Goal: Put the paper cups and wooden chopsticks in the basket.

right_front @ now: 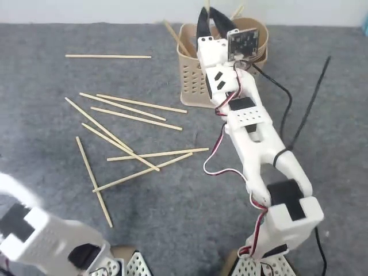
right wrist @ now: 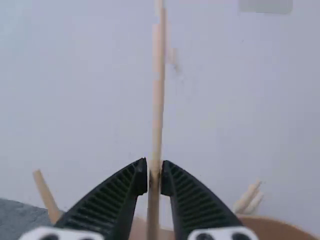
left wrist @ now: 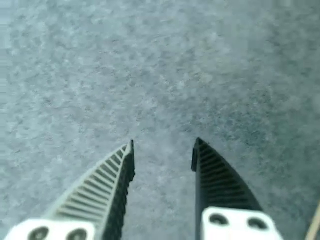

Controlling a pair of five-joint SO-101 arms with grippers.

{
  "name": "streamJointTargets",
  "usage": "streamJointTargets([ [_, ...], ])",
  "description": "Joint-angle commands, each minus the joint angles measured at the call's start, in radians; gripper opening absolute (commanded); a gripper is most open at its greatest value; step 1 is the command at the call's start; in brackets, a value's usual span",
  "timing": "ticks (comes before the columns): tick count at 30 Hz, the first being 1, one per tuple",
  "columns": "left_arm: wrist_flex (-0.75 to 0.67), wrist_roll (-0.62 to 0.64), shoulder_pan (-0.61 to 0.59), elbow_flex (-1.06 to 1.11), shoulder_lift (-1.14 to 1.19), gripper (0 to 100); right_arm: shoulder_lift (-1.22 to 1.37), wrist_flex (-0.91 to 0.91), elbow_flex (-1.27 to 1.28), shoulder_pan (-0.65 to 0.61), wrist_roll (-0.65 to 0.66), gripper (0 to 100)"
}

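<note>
My right gripper [right_front: 208, 14] is above the beige basket [right_front: 194, 83] at the back of the table. It is shut on a wooden chopstick [right wrist: 158, 90], which stands upright between the jaws of the right gripper [right wrist: 154, 169]. A brown paper cup [right_front: 257, 35] sits inside the basket, and other chopsticks [right_front: 174, 35] lean out over the rim. Several loose chopsticks [right_front: 133, 115] lie scattered on the grey mat to the basket's left. My left gripper [left wrist: 162, 145] is open just above bare mat, with nothing between its fingers. The left arm [right_front: 40, 236] is at the near left corner.
A single chopstick [right_front: 108, 56] lies apart at the far left. Black cables [right_front: 290, 109] run across the mat to the right of the right arm. A pale wall [right wrist: 75, 75] rises behind the basket. Both arm bases [right_front: 270, 259] stand at the near edge.
</note>
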Motion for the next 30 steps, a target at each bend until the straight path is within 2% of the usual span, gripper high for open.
streamJointTargets([
  [1,-0.009,0.026,0.087,0.01,-0.02,18,-0.136,0.099,-0.048,-0.024,0.017,13.8],
  [6,-0.012,0.161,0.206,0.015,-0.015,22,-0.232,0.153,-0.02,-0.025,0.014,11.9],
  [11,-0.035,0.308,0.344,0.025,-0.014,24,-0.444,0.255,0.118,-0.053,0.009,11.6],
  [15,-0.101,0.423,0.443,0.082,-0.017,24,-0.676,0.341,0.298,-0.097,0.008,11.6],
  [19,-0.238,0.563,0.531,0.179,-0.011,24,-0.905,0.403,0.482,-0.159,0.008,11.6],
  [22,-0.311,0.615,0.597,0.243,-0.011,24,-1.04,0.504,0.565,-0.196,0.015,11.5],
  [26,-0.344,0.654,0.674,0.309,-0.009,24,-1.09,0.728,0.569,-0.219,0.002,11.5],
  [30,-0.359,0.732,0.707,0.332,-0.005,24,-1.099,0.757,0.618,-0.214,-0.084,11.5],
])
